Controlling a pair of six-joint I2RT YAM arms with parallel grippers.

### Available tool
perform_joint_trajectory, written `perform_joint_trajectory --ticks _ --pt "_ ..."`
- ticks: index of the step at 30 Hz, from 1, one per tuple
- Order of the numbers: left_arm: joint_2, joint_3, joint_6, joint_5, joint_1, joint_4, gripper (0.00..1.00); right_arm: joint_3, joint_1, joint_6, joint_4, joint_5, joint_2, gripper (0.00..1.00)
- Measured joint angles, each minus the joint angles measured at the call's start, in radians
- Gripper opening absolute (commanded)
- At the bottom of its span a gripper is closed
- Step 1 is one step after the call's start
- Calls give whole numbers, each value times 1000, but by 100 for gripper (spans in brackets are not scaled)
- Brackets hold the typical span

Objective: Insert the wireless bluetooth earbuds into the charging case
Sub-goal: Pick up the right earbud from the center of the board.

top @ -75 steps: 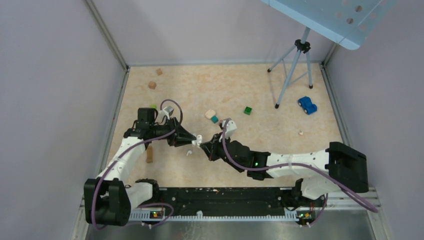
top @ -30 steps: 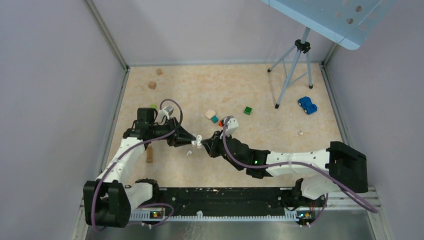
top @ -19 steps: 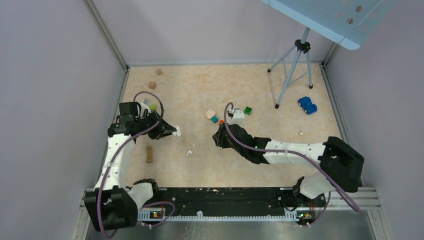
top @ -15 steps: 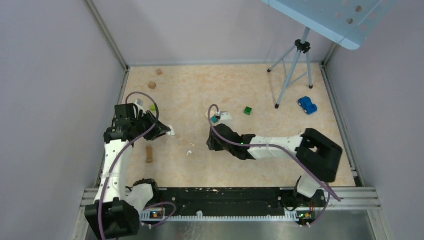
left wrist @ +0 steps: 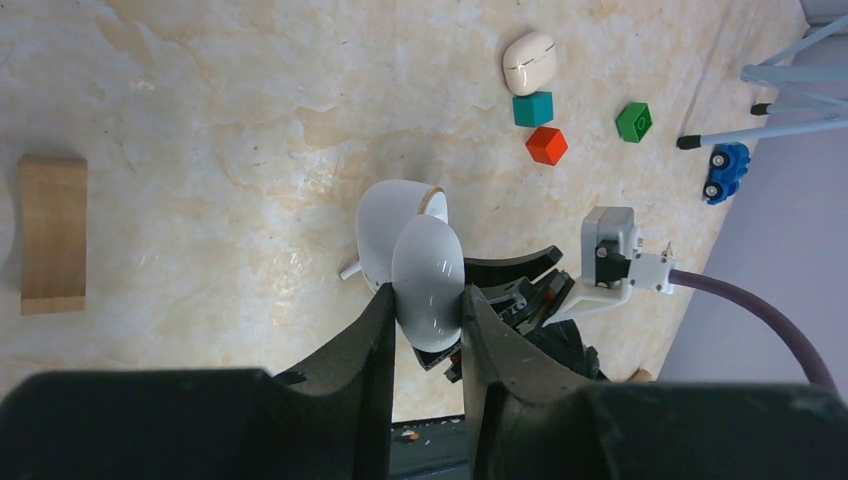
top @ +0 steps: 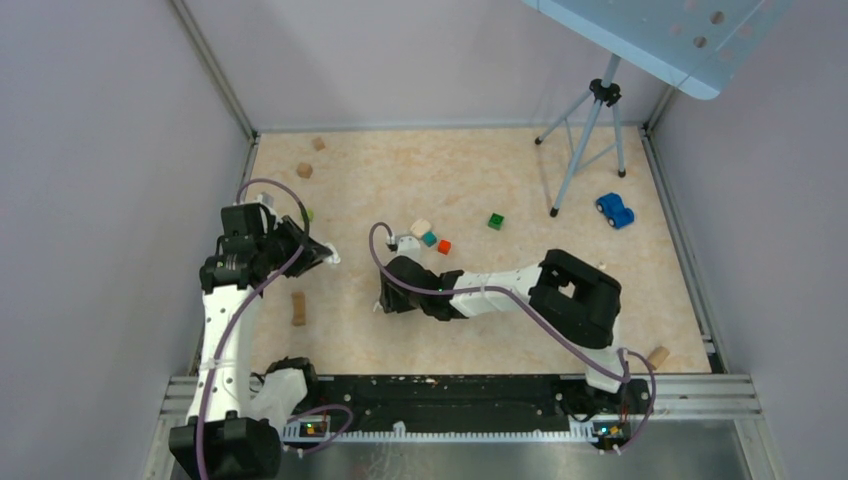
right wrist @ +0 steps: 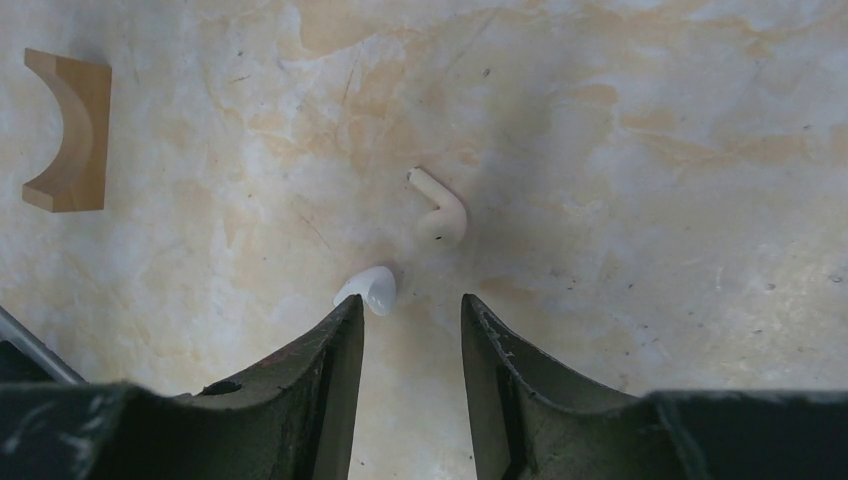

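Left end effector (left wrist: pixel 428 300) grips charging case (left wrist: pixel 425 262); right end effector (right wrist: pixel 410 312) parted near earbud (right wrist: pixel 441 216).

Robot lab cell: plain walls (top: pixel 420 60), bench table (top: pixel 400 170), tripod (top: pixel 588 140).

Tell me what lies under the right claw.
Below the open right claw, on the marbled beige tabletop, lies a white stemmed plastic earbud, with a smaller white rounded piece, perhaps the other earbud, near one fingertip. The dark fingers cover the tabletop closer to the camera.
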Motion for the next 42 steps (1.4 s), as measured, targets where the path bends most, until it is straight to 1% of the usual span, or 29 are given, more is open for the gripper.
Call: perform_joint_trajectory --ticks 4,12,21,24,26,31,34,42 --pt "0 0 -2 3 0 -2 6 16 12 1 5 -13 33 38" --pt "1 0 -3 8 0 -2 6 37 25 8 9 -17 57 25" --pt "1 0 -3 10 0 -2 6 84 25 7 16 -18 98 25" --pt "1 0 -2 10 0 -2 6 89 25 7 22 -16 104 24" --pt "1 0 -2 10 0 -2 6 90 25 7 27 -15 106 21" --pt "1 0 -2 14 0 -2 6 90 25 8 24 -11 106 7" --pt "1 0 -2 17 0 -2 6 90 25 8 23 -5 106 1" --pt "1 -26 2 44 0 9 6 84 25 7 16 19 103 0"
